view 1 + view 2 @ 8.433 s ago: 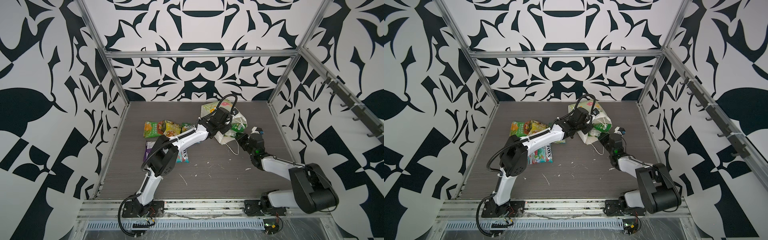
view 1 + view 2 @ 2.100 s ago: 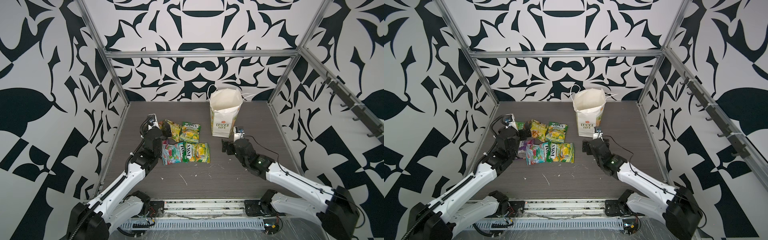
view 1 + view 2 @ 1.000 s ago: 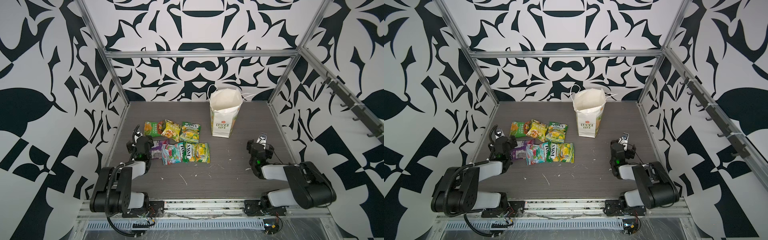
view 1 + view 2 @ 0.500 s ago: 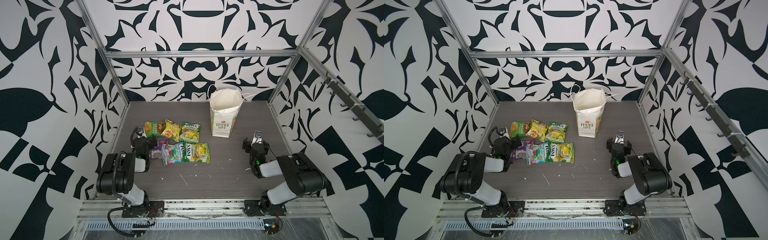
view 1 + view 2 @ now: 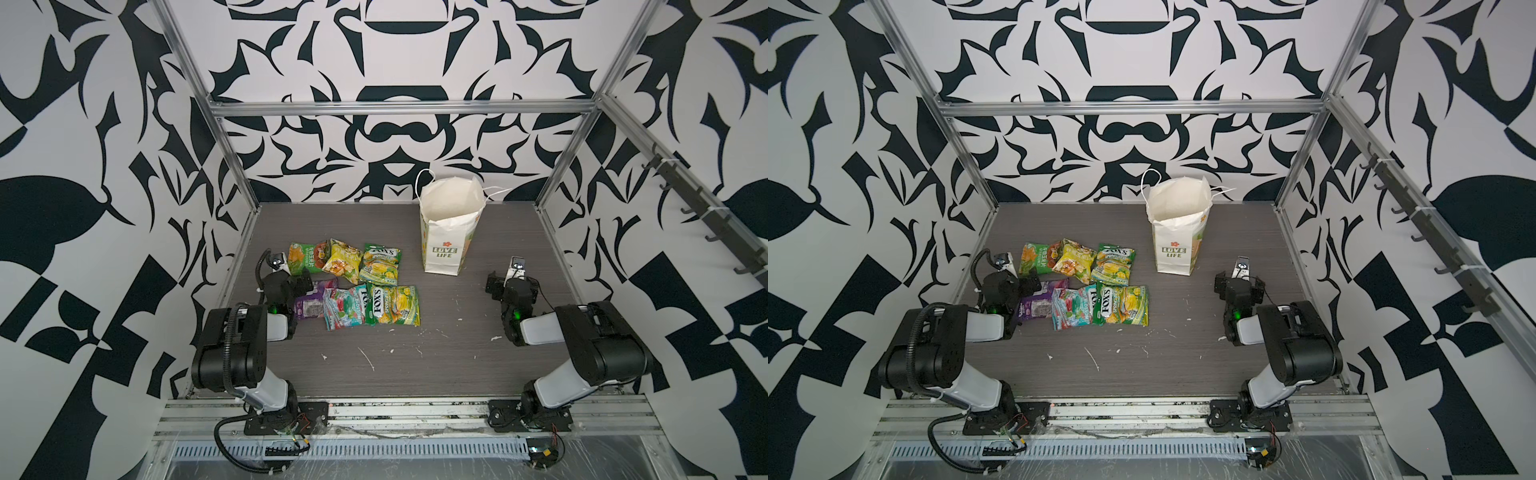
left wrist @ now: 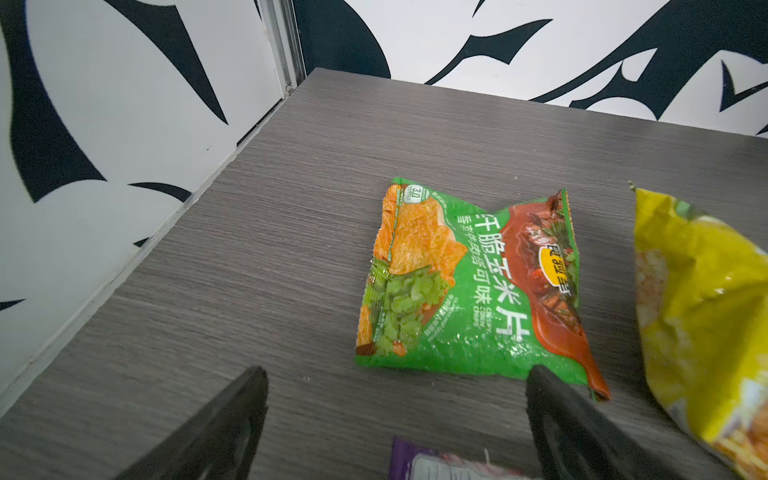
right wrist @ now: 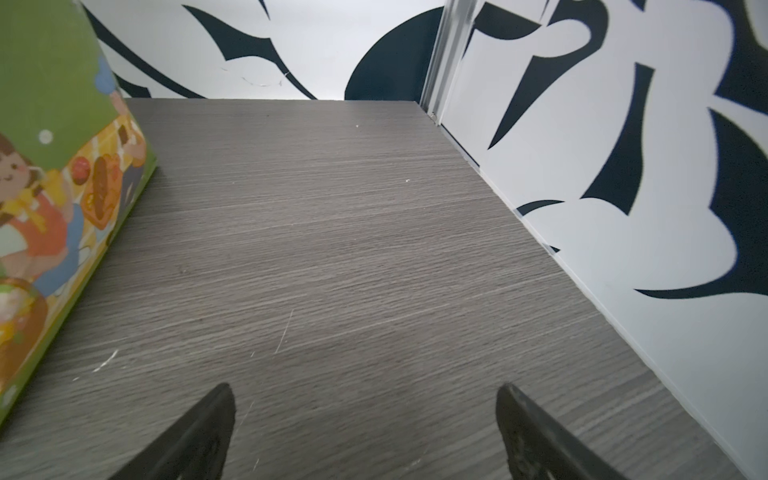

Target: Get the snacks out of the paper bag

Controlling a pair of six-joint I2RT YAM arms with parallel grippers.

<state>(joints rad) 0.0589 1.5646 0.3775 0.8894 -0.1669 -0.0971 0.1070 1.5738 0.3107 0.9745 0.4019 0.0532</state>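
Six crinkly green, yellow, purple and teal plastic snack packets (image 5: 353, 286) lie flat on the grey wood-grain desk (image 5: 415, 365), at eight o'clock from the upright white paper carrier bag (image 5: 451, 232). The left pincer (image 6: 395, 374) and the right pincer (image 7: 365, 390) rest spread and empty, likely because unloading is done.

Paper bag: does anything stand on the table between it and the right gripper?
Nothing visible does. Only bare table lies between the open right gripper and the upright paper bag. The snacks on the table lie on the bag's other side, away from this path.
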